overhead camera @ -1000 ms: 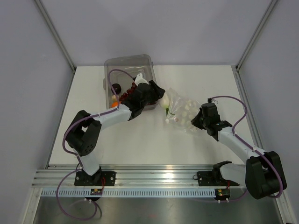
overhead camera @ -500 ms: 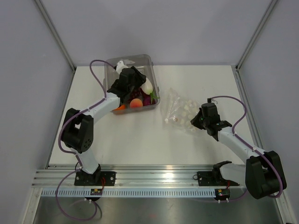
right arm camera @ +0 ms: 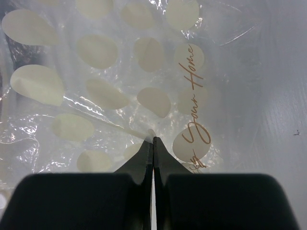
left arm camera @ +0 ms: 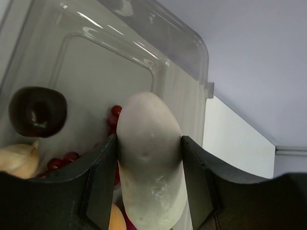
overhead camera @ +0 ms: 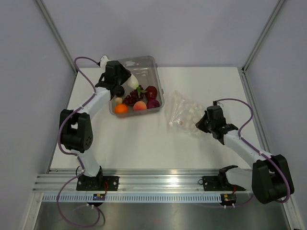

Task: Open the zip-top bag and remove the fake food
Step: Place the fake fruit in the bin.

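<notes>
My left gripper [overhead camera: 127, 80] [left arm camera: 148, 141] is shut on a white, elongated fake food piece [overhead camera: 133, 83] [left arm camera: 149, 163], held over the far left part of the clear bin [overhead camera: 152, 61]. In the bin lie an orange piece [overhead camera: 121, 109], a peach one [overhead camera: 139, 106], a dark red one [overhead camera: 151, 91], a purple one [overhead camera: 153, 103] and dark grapes [overhead camera: 129, 99]. The dotted zip-top bag [overhead camera: 184, 109] [right arm camera: 120, 72] lies crumpled on the table to the right of the bin. My right gripper [overhead camera: 197, 123] [right arm camera: 152, 140] is shut on a fold of the bag's near right side.
In the left wrist view a brown piece [left arm camera: 37, 111] and a beige one [left arm camera: 17, 160] lie on the bin's floor below the held piece. Grey walls close in the white table [overhead camera: 144, 143] on three sides. An aluminium rail [overhead camera: 158, 182] carries both arm bases.
My left gripper has carried the white piece from beside the bag leftward to above the bin's far left. The right arm and the bag have stayed put.
</notes>
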Controlling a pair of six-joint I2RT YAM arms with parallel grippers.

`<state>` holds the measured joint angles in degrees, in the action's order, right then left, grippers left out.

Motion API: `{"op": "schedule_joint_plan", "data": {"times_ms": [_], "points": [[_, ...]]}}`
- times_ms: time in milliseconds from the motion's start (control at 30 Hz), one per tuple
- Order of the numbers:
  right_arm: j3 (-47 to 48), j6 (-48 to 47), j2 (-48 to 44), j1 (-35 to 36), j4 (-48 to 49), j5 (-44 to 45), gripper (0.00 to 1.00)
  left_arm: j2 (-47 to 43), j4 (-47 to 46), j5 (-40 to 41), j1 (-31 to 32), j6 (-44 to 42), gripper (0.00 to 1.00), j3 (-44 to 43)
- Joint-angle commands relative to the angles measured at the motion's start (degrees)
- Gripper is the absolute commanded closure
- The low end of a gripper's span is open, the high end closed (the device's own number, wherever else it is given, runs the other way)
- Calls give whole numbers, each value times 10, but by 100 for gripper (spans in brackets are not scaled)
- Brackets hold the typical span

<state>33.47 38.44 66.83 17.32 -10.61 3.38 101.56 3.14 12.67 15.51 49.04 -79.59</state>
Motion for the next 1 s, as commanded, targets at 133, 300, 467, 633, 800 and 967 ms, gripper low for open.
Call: {"op": "schedule_joint_plan", "data": {"times_ms": [133,300,467,633,800,967], "points": [[11,8,0,3,17,-6,100,76,30,-30,-52,-41,79,-85],[12,9,2,2,19,-10,100,117,45,-56,-75,-34,78,-110],[10,10,1,3,20,-14,100,138,50,-60,-81,-36,68,-123],[10,10,1,3,21,-15,100,141,58,-74,-87,-30,38,-130],[10,10,1,3,23,-14,100,124,66,-89,-87,-18,23,-128],[12,9,1,3,20,-8,100,93,85,-106,-87,7,12,-124]]}}
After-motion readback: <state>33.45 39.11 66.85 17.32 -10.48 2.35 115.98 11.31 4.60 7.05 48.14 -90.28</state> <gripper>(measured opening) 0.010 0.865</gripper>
